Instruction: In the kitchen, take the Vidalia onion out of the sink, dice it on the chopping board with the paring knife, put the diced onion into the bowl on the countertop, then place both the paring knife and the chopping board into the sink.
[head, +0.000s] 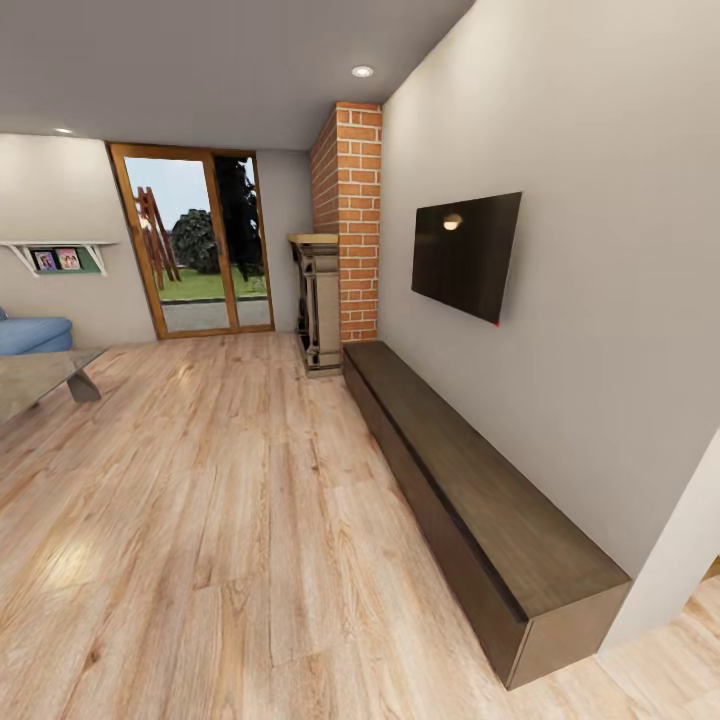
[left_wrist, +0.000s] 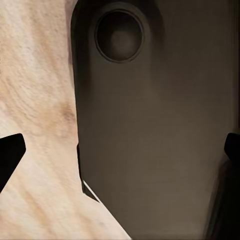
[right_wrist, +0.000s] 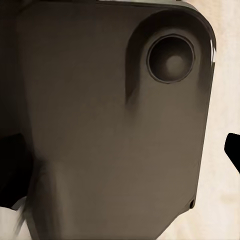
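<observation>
From the head, a living room: pale wooden plank floor (head: 230, 520), long low dark brown cabinet (head: 470, 490) under a black wall-mounted screen (head: 467, 255), red brick column (head: 350, 220), glazed wood-framed door (head: 195, 240). No kitchen here, so I judge the robot must first drive to the sink for the onion. The left wrist camera shows a dark rounded base panel (left_wrist: 150, 125) with both black fingertips (left_wrist: 10, 155) wide apart, empty. The right wrist camera shows both fingertips wide apart, empty.
</observation>
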